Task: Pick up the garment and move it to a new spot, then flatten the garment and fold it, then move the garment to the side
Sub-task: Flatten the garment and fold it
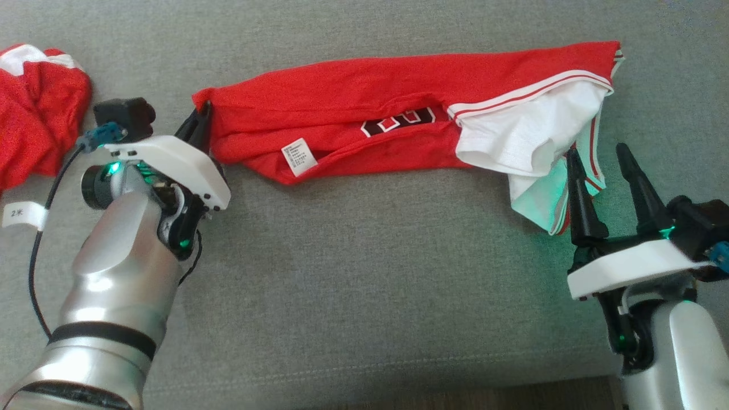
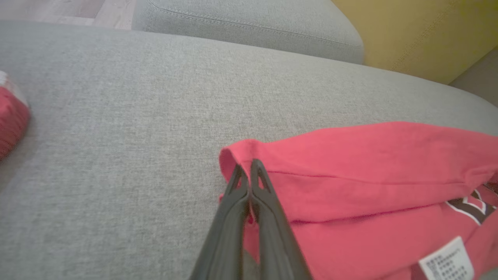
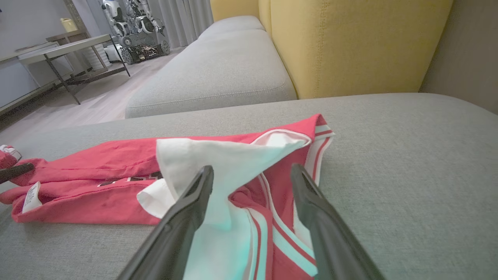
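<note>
Red garment (image 1: pixel 364 108) is stretched across grey sofa cushion (image 1: pixel 364 273); left end pinched by left gripper (image 1: pixel 201 114) fingers, right gripper (image 1: pixel 597 151) fingers held wide at other end.

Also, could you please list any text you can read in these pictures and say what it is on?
"2米": on the white tag around the black cable.
Care label on the red garment: print too small to read.
Black-and-white print on the garment: partly folded under, unreadable.
</note>
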